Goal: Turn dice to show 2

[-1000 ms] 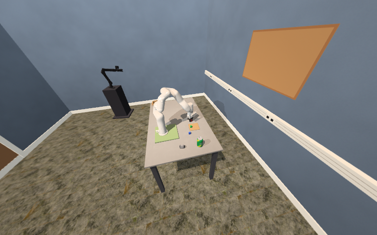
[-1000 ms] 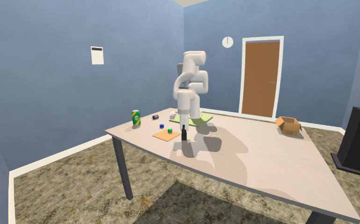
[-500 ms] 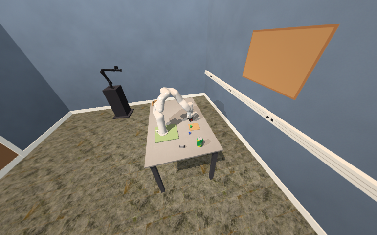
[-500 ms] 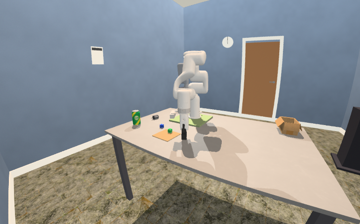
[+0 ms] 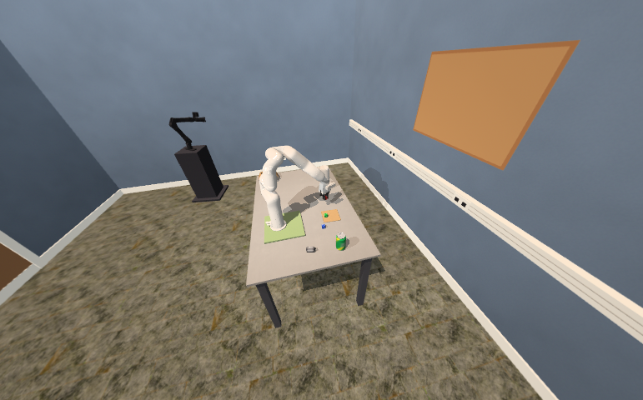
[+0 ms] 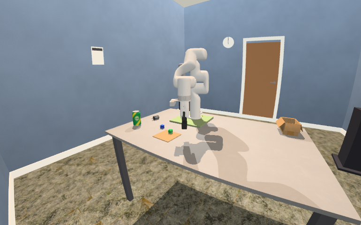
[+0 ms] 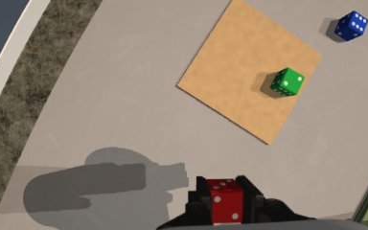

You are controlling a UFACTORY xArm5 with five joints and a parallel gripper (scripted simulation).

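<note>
The orange mat [image 5: 334,216] [image 6: 165,137] [image 7: 229,62] lies flat on the table. The green die [image 5: 326,215] [image 6: 170,131] [image 7: 288,81] sits flat on it near one edge, with 2 on top. The blue die [image 5: 323,226] [image 6: 162,126] [image 7: 353,25] sits on the table just off the mat, with 6 on top. My gripper [image 5: 324,196] [image 6: 184,126] [image 7: 218,193] is shut on the red die [image 7: 227,207] and holds it above the table, off the mat. The red die's upward face shows 2 in the wrist view. A finger hides it in the exterior view.
A green and yellow can [image 5: 340,242] [image 6: 136,118] stands on the table beyond the blue die. A small dark object [image 5: 310,249] [image 6: 155,117] lies near it. A green board [image 5: 284,237] [image 6: 202,123] is under the arm's base. An open cardboard box [image 6: 289,127] stands at the table's far end.
</note>
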